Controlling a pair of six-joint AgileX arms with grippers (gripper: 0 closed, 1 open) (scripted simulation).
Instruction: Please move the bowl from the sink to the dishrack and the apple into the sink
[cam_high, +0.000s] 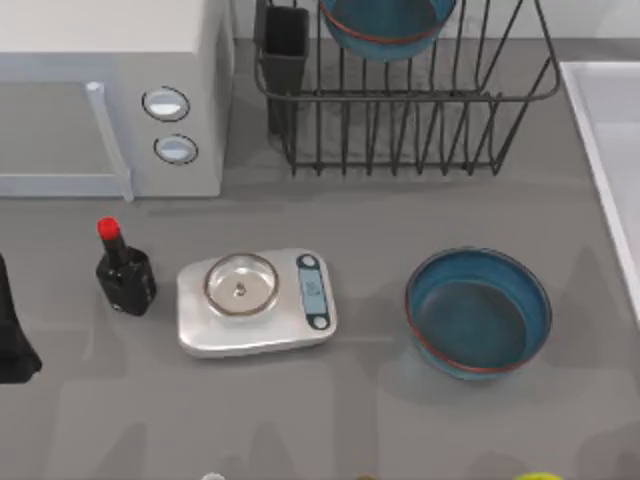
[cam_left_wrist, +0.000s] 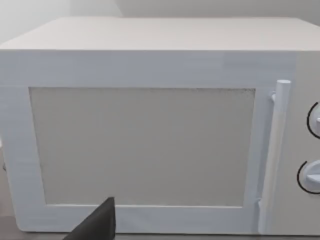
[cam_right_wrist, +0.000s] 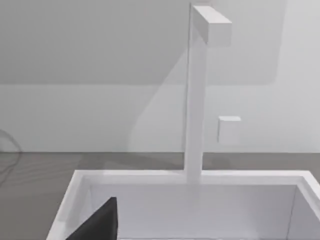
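Observation:
A teal-blue bowl (cam_high: 478, 312) with a red-brown rim stands upright on the grey table, just left of the sink (cam_high: 618, 125) at the right edge. A look-alike bowl (cam_high: 388, 25) sits in the black wire dishrack (cam_high: 400, 120) at the back. The apple is out of view. In the right wrist view, a dark part of my right gripper (cam_right_wrist: 97, 225) hangs over the white sink (cam_right_wrist: 150, 176), facing its faucet (cam_right_wrist: 196, 100). In the left wrist view, a dark part of my left gripper (cam_left_wrist: 97, 225) faces the microwave door (cam_left_wrist: 145, 145); that arm (cam_high: 12, 340) is at the table's left edge.
The white microwave (cam_high: 110, 90) fills the back left. A black bottle with a red cap (cam_high: 124, 270) and a silver kitchen scale (cam_high: 256, 300) stand mid-table. A dark utensil cup (cam_high: 285, 45) hangs on the rack's left corner. A yellow-green object (cam_high: 540, 477) peeks in at the front edge.

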